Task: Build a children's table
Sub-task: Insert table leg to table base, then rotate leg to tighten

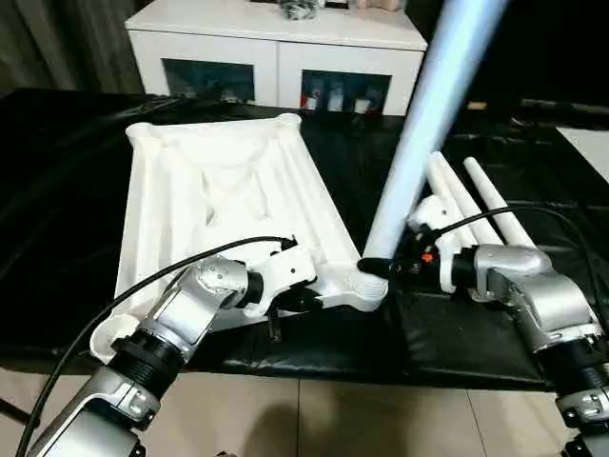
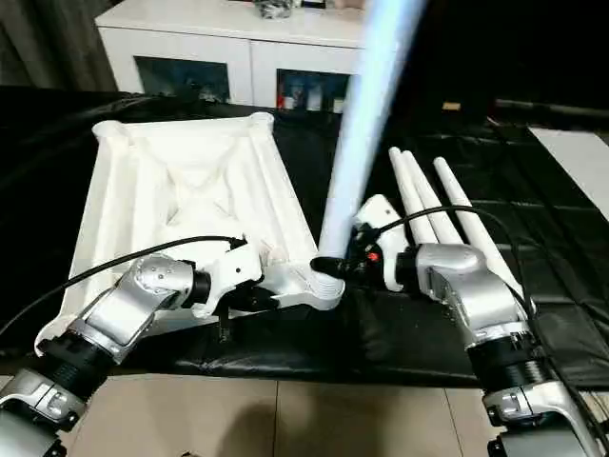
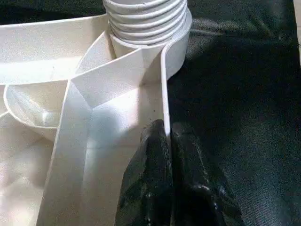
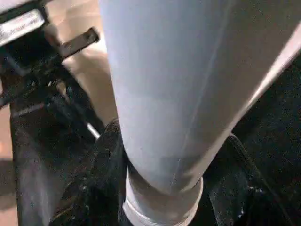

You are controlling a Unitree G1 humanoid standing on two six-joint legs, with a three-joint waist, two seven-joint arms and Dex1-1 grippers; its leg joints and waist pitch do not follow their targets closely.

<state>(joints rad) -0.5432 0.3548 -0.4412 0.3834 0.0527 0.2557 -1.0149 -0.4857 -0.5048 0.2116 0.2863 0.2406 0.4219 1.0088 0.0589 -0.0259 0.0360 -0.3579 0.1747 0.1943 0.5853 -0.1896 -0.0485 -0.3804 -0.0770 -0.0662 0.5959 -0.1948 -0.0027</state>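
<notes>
Left wrist view: my left gripper (image 3: pixel 168 136) pinches the tabletop (image 1: pixel 228 181) rim. My right gripper (image 1: pixel 392 266) clamps the tilted leg (image 1: pixel 428 124) at the corner socket (image 1: pixel 363 288); misalignment risks cross-threading.

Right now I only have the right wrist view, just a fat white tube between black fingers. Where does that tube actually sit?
Observer: The leg stands tilted in the near right corner socket of the upside-down tabletop, with the right gripper clamped at its base.
Operator: What is the left arm doing?
Observer: The left gripper is shut on the tabletop's rim wall beside that socket.
Operator: Is the leg fully in?
Observer: No, its threads show above the socket.
Operator: Any legs left?
Observer: Three spare legs lie on the black cloth to the right.
</notes>
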